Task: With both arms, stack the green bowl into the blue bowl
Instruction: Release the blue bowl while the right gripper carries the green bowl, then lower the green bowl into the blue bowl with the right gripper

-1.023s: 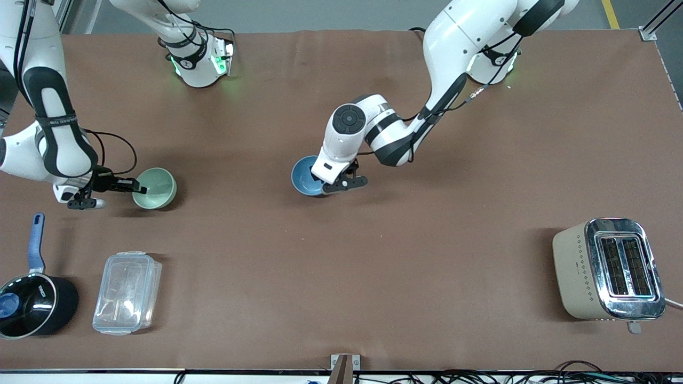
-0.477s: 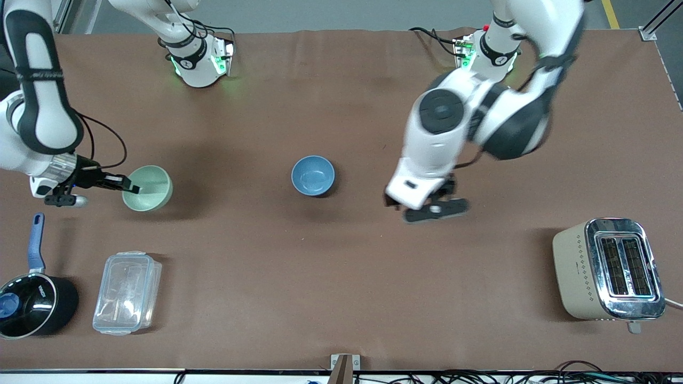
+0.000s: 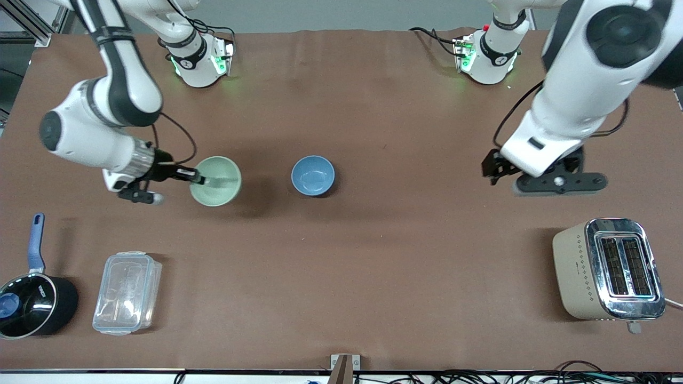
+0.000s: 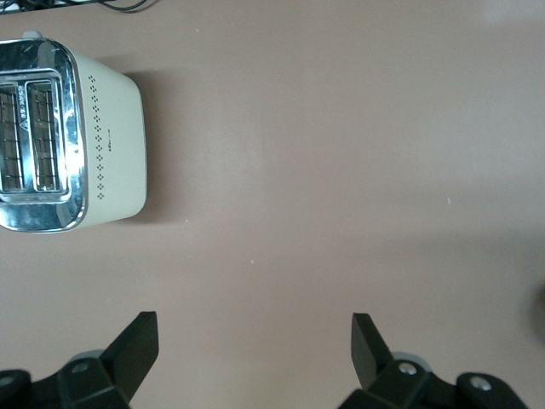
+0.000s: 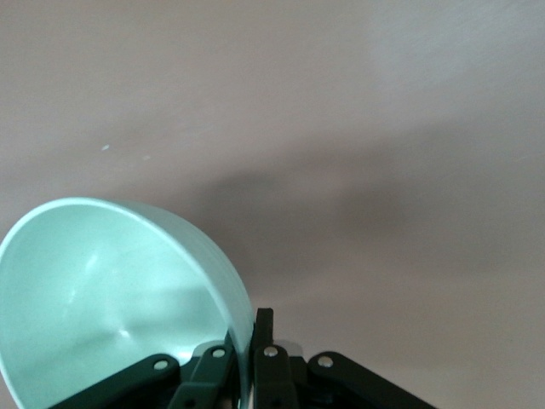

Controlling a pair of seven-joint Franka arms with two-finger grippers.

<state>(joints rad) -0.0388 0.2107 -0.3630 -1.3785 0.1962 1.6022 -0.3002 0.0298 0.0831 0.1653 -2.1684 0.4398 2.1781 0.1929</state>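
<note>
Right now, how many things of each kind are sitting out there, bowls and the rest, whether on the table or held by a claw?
Bowls: 2, a glossy pale mint-green round bowl held by its rim in the right claw, and a glossy sky-blue round bowl
Saucepans: 1, black with a blue handle
Clear plastic lidded boxes: 1
Cream and chrome toasters: 1
Total: 5

Pale mint-green bowl (image 3: pixel 215 181), lifted and held by its rim, beside the upright sky-blue bowl (image 3: pixel 312 175) at mid-tabletop.
</note>
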